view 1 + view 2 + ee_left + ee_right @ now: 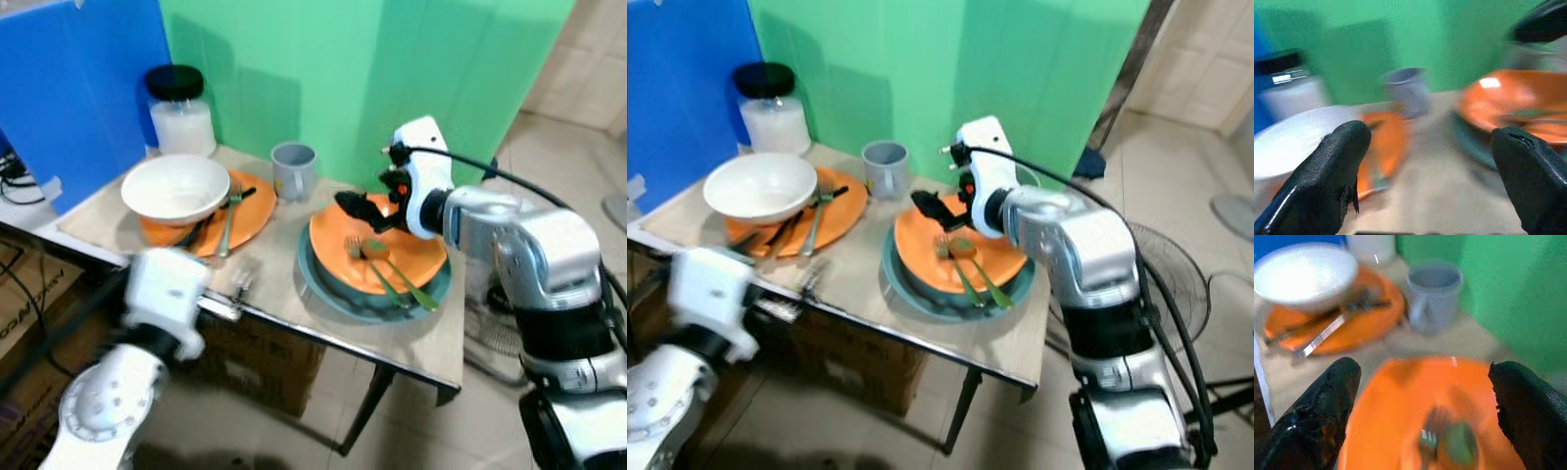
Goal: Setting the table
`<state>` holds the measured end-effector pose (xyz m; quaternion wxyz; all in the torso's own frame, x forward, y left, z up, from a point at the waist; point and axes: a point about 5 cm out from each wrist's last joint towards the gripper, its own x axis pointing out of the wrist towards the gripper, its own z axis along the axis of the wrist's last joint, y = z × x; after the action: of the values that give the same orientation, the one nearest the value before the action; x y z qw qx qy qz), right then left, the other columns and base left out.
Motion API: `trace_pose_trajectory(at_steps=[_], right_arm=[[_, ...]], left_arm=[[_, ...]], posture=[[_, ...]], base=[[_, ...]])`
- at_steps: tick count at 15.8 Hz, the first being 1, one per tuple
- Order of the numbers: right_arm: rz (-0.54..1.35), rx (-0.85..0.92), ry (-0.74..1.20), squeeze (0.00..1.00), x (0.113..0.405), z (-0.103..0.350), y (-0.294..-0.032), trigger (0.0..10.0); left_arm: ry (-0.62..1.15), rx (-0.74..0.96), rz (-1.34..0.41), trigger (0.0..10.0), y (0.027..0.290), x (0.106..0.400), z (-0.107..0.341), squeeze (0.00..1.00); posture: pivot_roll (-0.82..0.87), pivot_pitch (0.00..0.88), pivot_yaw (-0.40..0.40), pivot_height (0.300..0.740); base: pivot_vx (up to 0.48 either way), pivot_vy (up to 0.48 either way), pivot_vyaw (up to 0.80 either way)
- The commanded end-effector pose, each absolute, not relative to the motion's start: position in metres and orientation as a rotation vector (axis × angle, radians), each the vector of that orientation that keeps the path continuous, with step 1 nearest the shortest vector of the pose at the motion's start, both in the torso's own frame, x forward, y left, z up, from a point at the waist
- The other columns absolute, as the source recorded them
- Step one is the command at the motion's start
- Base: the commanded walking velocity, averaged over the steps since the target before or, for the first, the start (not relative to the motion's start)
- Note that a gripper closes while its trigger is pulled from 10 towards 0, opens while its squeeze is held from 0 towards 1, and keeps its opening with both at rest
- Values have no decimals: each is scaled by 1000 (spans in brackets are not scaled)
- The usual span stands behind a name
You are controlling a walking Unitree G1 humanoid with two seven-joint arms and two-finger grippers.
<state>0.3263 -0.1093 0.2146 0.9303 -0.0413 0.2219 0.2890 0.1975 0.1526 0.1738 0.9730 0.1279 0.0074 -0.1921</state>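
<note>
Orange plate (392, 250), stacked on a teal plate (328, 284) at the desk's (284, 284) right, carries a fork (367, 264) and spoon (402, 269), long axes running 10 to 4 o'clock. Right end effector (361, 208), spread and empty, hovers at the plate's 10 o'clock rim, nearer than the spread left end effector (1425, 171) at the desk's near edge. Right wrist view shows the fork tines (1427, 435) lying between its fingers (1317, 406).

Bowl (175, 188) on left plate (253, 213), cup (294, 170) behind, fork (370, 265) on right plate (338, 240).
</note>
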Motion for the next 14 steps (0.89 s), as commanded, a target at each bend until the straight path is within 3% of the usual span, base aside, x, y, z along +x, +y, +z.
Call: trace_pose_trajectory(at_steps=[1, 3, 6, 7, 8, 9, 12, 14], right_arm=[[566, -107, 490, 0, 330, 218, -110, 10000], [542, -124, 582, 0, 338, 219, -108, 10000], [536, -152, 659, 0, 341, 211, -108, 10000], [523, -160, 693, 0, 344, 204, -107, 9059], [512, -167, 719, 0, 347, 198, -105, 6392], [515, -171, 725, 0, 347, 197, -103, 5255], [510, -208, 744, 0, 350, 193, -98, 3529], [501, -219, 742, 0, 352, 193, -98, 3059]], left_arm=[[16, 230, -467, 10000, 146, 196, 178, 0], [34, 201, -626, 10000, 137, 200, 184, 0], [69, 265, -704, 10000, 135, 204, 183, 0], [82, 275, -737, 10000, 133, 206, 183, 0], [91, 276, -763, 10000, 130, 208, 183, 0], [94, 278, -770, 10000, 129, 207, 182, 0], [114, 286, -805, 10000, 126, 206, 182, 0], [118, 290, -808, 10000, 126, 205, 181, 0]], posture=[[1, 0, -58, 740], [2, 0, -71, 740], [-8, 0, -70, 740], [-15, 0, -68, 740], [-17, 1, -67, 740], [-19, 4, -66, 740], [-23, 9, -71, 740], [-21, 9, -74, 740]], base=[[0, 0, 0], [0, 0, 0], [0, 0, 0], [0, 0, 0], [0, 0, 0], [0, 0, 0], [0, 0, 0], [0, 0, 0]])
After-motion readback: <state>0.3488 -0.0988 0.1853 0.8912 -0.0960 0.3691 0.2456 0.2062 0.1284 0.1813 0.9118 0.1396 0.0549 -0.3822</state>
